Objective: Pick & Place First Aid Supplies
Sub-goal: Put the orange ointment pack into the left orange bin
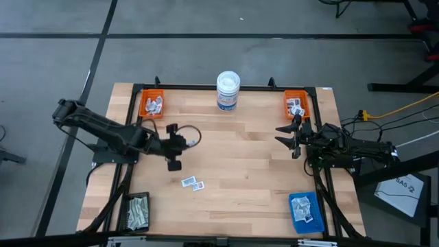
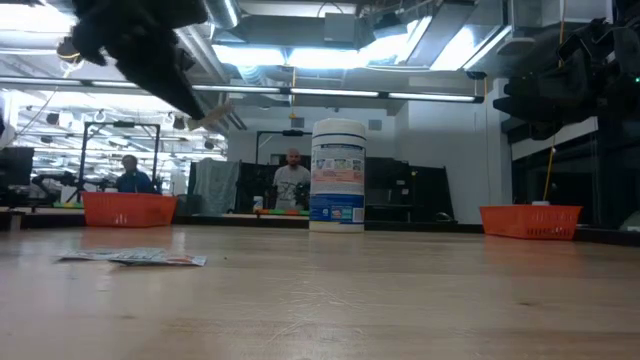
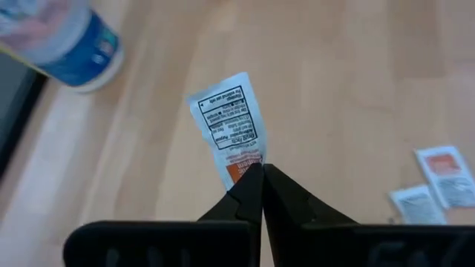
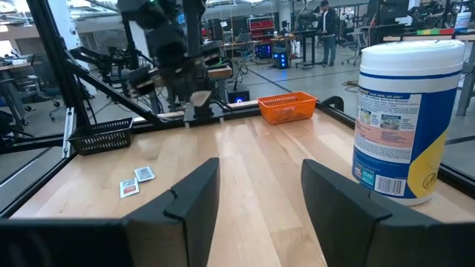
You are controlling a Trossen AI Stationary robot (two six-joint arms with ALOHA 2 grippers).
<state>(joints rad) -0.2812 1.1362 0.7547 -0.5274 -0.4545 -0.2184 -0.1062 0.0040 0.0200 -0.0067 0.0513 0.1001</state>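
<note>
We can read no wording with confidence. The packet (image 3: 226,130) held up in the left wrist view bears a black-framed block of small print, too fine for us to make out. The white tub (image 4: 404,119) near the table's far edge carries a printed label, likewise illegible.

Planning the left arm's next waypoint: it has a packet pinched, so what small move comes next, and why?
Probably carry it toward the orange plastic tray at the table's back left. The left end effector is shut on a white printed paper packet, lifted off the wood, and that tray already holds similar packets.
</note>
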